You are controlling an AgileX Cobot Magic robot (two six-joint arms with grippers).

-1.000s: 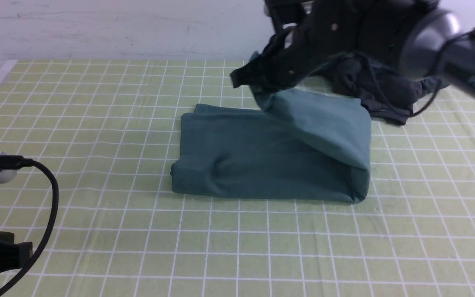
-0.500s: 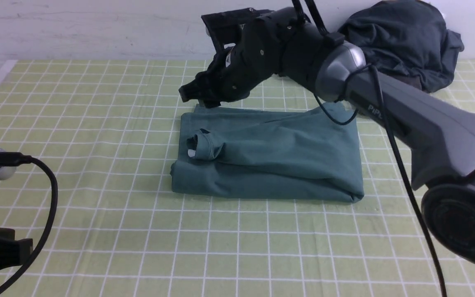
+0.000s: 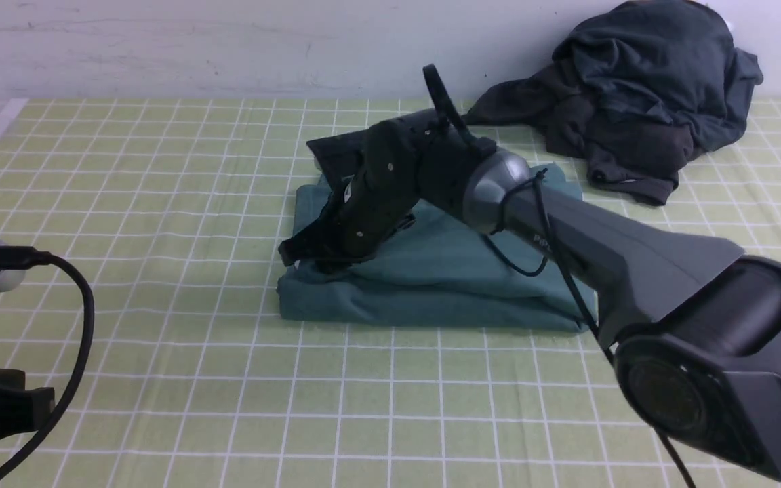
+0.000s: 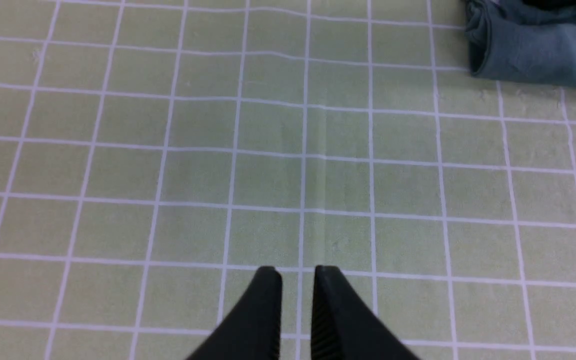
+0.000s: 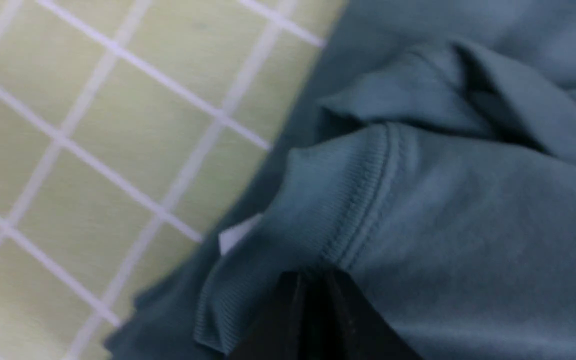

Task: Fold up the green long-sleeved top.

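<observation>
The green long-sleeved top point(image 3: 445, 285) lies folded into a thick rectangle in the middle of the checked cloth. My right gripper point(image 3: 299, 259) is down on its left end. In the right wrist view the right gripper point(image 5: 313, 274) has its jaws drawn together, tips pinching the ribbed neck of the top point(image 5: 468, 225), with the white label point(image 5: 235, 235) beside them. My left gripper point(image 4: 298, 270) hovers over bare cloth with only a narrow gap between its fingers and nothing in it. A corner of the top point(image 4: 533, 55) lies far from it.
A dark charcoal heap of clothes point(image 3: 634, 88) sits at the back right against the wall. My right arm point(image 3: 634, 271) reaches across the top's right half. A black cable point(image 3: 82, 325) loops at the near left. The green checked cloth point(image 3: 160, 169) covers the table.
The right gripper carried a lifted layer across the top and let it fall flat. It then came down from behind onto the top's left end and closed at the neck. The left arm stayed still.
</observation>
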